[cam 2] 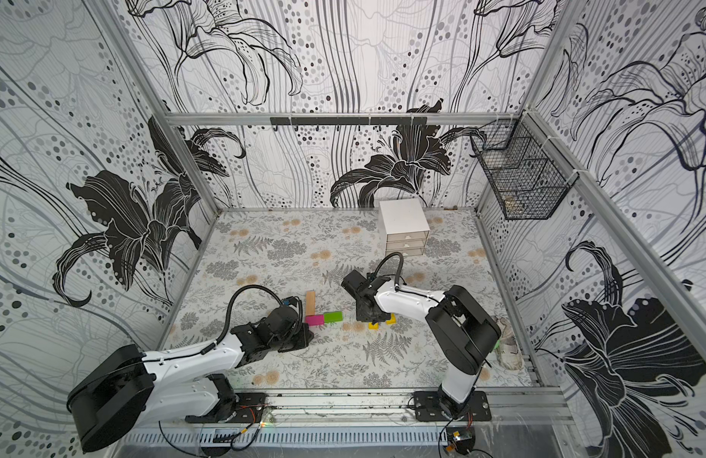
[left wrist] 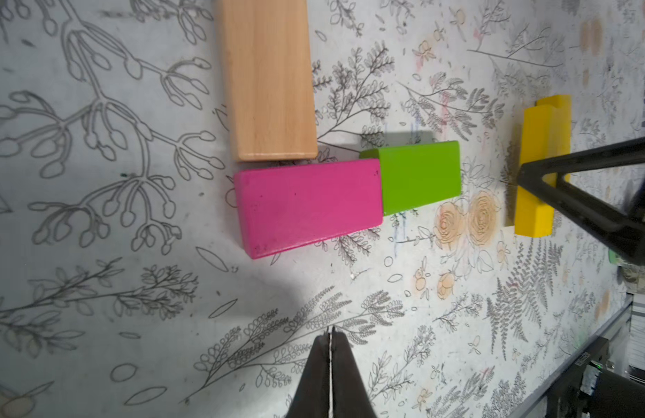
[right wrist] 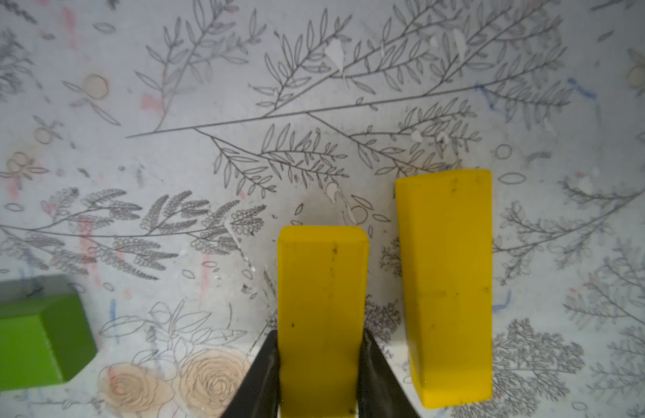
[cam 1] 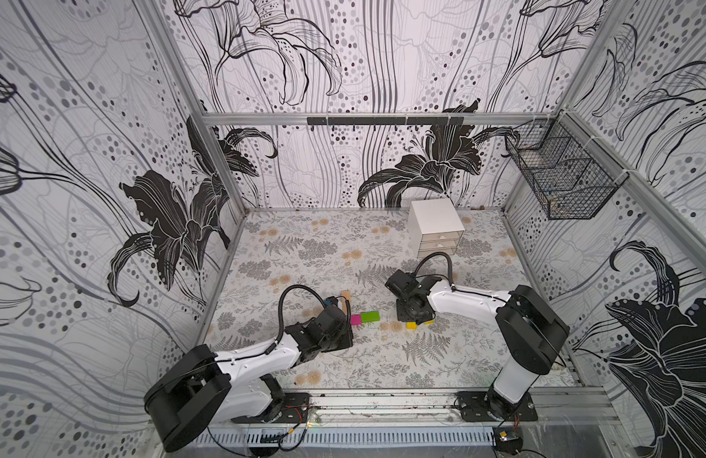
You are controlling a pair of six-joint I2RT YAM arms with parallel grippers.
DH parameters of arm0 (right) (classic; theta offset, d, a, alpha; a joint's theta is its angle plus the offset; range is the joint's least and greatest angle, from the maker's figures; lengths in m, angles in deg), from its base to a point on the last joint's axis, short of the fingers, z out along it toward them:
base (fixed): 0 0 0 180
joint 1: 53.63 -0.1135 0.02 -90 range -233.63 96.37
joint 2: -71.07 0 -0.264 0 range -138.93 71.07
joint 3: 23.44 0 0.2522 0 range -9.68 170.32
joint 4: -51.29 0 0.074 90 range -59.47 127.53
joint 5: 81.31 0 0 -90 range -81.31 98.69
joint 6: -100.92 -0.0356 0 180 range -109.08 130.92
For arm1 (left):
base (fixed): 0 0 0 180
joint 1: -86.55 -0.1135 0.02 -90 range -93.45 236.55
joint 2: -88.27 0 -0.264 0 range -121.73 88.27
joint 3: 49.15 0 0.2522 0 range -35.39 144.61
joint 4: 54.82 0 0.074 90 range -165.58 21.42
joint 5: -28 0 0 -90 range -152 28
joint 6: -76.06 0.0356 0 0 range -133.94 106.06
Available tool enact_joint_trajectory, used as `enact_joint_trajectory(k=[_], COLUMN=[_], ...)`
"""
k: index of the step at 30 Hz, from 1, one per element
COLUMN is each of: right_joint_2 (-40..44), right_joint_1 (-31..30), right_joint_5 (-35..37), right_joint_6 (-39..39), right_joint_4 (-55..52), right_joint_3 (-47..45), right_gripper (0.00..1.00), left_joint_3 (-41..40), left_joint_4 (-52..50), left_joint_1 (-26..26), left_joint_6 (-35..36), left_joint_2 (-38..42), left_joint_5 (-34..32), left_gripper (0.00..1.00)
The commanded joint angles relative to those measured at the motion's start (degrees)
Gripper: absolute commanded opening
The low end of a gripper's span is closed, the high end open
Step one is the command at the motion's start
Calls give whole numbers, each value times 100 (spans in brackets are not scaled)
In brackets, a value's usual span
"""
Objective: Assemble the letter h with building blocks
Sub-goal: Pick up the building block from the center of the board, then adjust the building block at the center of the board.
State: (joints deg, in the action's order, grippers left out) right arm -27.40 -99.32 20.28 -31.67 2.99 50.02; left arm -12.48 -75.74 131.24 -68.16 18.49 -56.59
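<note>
On the bench (right wrist: pixel 205 90) near the green block (right wrist: pixel 31 336), the right pincer (right wrist: pixel 319 336) grips 1 yellow block (right wrist: pixel 322 275) — likely the leg step; next, carry it squarely to green's free end. The left pincer (left wrist: pixel 330 331) is clenched, empty.

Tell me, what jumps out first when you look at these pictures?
Bright colours in the middle of the flowery table: a pink block beside a green block, with a tan wooden block just behind the pink one. To their right, the right claw pinches one yellow block, a second yellow block lying alongside. Giant black lilies cover the walls all around.
</note>
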Motion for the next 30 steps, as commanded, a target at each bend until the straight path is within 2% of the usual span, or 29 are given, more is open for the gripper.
enact_joint_trajectory(k=[1,17,30], right_joint_2=[163,204,213], right_joint_1=[-27,-27,-27], right_joint_5=[135,106,106], right_joint_6=[-101,-110,-127], right_joint_4=[-213,-219,-211], right_joint_3=[-1,-28,-68], right_gripper=[26,26,26], left_joint_3=[163,414,617], left_joint_4=[86,-14,-14], left_joint_1=[11,8,13], left_joint_6=[-205,-272,-154], left_joint_2=[-193,-596,-784], left_joint_5=[-320,-828,-936], left_gripper=[8,8,8])
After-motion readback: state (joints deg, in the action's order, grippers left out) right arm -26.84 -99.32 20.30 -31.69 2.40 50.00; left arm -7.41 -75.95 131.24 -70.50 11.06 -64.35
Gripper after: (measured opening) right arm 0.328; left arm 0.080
